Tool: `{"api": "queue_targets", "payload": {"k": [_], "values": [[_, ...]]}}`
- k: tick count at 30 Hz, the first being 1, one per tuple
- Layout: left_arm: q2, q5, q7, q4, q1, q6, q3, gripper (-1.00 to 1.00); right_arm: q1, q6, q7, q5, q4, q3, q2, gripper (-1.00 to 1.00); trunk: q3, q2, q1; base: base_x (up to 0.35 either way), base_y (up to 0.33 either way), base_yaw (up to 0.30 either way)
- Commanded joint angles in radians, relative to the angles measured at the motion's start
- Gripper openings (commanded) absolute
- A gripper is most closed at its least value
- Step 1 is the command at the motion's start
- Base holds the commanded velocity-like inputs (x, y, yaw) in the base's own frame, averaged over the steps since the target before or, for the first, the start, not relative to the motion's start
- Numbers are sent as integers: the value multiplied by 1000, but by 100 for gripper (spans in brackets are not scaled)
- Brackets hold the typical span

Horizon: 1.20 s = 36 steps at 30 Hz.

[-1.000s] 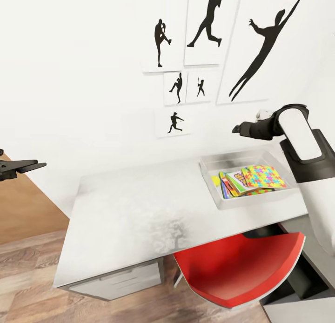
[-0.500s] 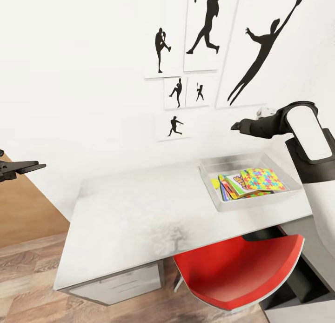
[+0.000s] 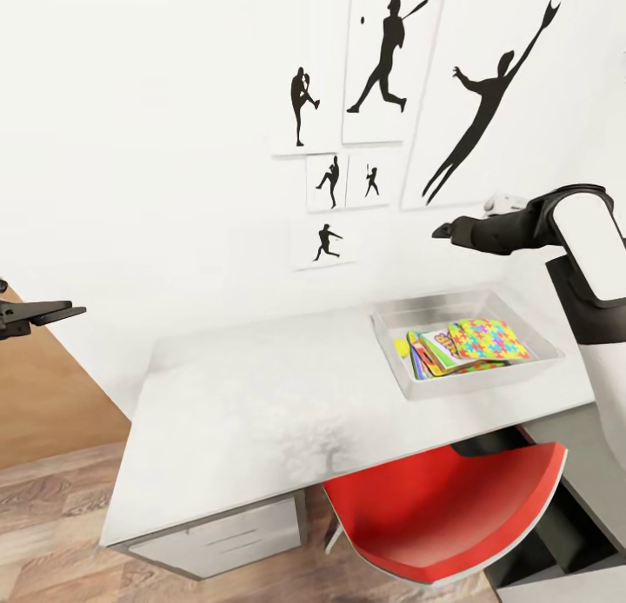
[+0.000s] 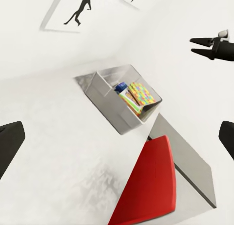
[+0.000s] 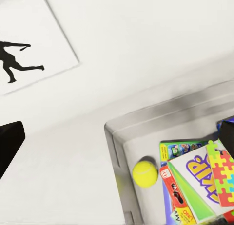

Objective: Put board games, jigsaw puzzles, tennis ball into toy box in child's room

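Grey plastic forms the toy box (image 3: 469, 386), which sits on the pale table (image 3: 261, 403) at centre right of the head view, close to the wall, and it already holds the toys. From the right wrist view the tennis ball (image 5: 145, 173) lies on the box floor beside a stack of board games (image 5: 195, 186), with a jigsaw puzzle (image 5: 225, 178) resting on top toward the lower right of that frame; in the head view the puzzle (image 3: 489, 339) lies slanted over the game boxes (image 3: 435, 353). How many games and puzzles are in the pile cannot be counted from these pictures, so the main risk is judging the job finished while a piece lies buried, missing, or elsewhere in the room. The rest of the tabletop appears bare. The right gripper (image 3: 445, 231) hovers above and behind the box, near the upper right of the head view, with nothing between its fingers; the right wrist view shows its jaws wide apart (image 4: 201, 46). The left gripper (image 3: 61, 309) hangs at the far left edge, well away from the table, and its jaws are wide apart. A careless downward sweep of the right arm could clip the box rim and shove it toward the red chair (image 3: 452, 507) below the table edge.
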<state>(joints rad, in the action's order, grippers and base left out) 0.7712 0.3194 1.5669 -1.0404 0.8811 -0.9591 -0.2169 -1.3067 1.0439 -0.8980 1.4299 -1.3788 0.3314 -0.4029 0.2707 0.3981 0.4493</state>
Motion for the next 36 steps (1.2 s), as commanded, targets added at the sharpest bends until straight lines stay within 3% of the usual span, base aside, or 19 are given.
{"api": "queue_targets", "payload": {"k": [1,11,17,36], "values": [[0,0,4,1,1,-11,1,100,-1,1,-10,25,-6,2,-6,100,0,2,1,0,0,0],[0,0,4,3,1,-10,1,100,22,-1,-10,161,-31,-1,-58,100,-14,2,1,0,0,0],[0,0,4,3,1,-10,1,100,30,-1,-10,205,-37,-8,-80,100,-16,2,1,0,0,0],[0,0,4,3,1,-10,1,100,35,-2,-10,216,-52,-12,-86,100,-17,2,1,0,0,0]]}}
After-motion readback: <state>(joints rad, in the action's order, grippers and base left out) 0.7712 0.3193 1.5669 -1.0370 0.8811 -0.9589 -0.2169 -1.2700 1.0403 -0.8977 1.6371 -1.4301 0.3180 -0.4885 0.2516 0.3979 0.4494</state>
